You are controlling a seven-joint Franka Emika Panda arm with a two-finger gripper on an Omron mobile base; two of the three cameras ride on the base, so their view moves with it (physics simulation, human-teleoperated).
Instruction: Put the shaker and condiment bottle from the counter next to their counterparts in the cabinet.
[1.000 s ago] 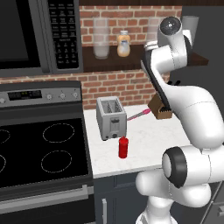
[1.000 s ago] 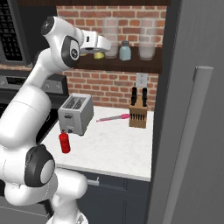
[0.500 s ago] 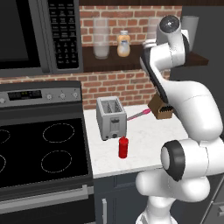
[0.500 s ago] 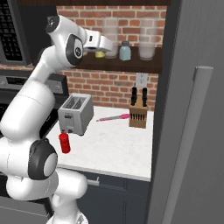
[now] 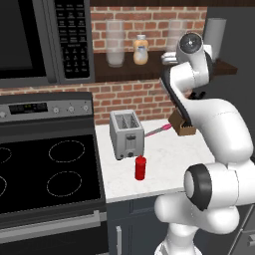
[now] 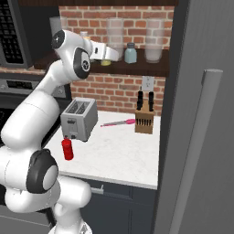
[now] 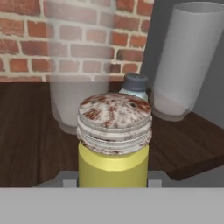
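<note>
Holding the shaker (image 7: 113, 144) up at the level of the cabinet (image 7: 30, 140), I can see in the hand view that the gripper (image 6: 108, 55) is clamped on its yellow-green body, the finger tips hidden low on either side. Its long axis runs straight up the hand view, mottled grey-brown cap toward the top, so it looks upright against the shelf board, though that view rolls with the hand. From the right base view the shaker shows as a small yellow-green patch at the end of my hand, over the front part of the shelf; whether its base touches the wood I cannot tell.

Just behind the shaker stands the pale blue shaker (image 7: 134, 86), upright, its grey top peeking past the cap. Clear glass jars (image 7: 190, 61) stand on either side of it against the brick wall (image 7: 26, 39). The peach-orange bottle (image 5: 141, 50) stands upright further along the shelf, toward the microwave (image 5: 42, 40).

Down on the counter (image 5: 164, 164) the condiment bottle (image 5: 140, 168) stands upright, cap up, in front of the toaster (image 5: 126, 133) and apart from it. The knife block (image 6: 145, 119) sits near the wall.
</note>
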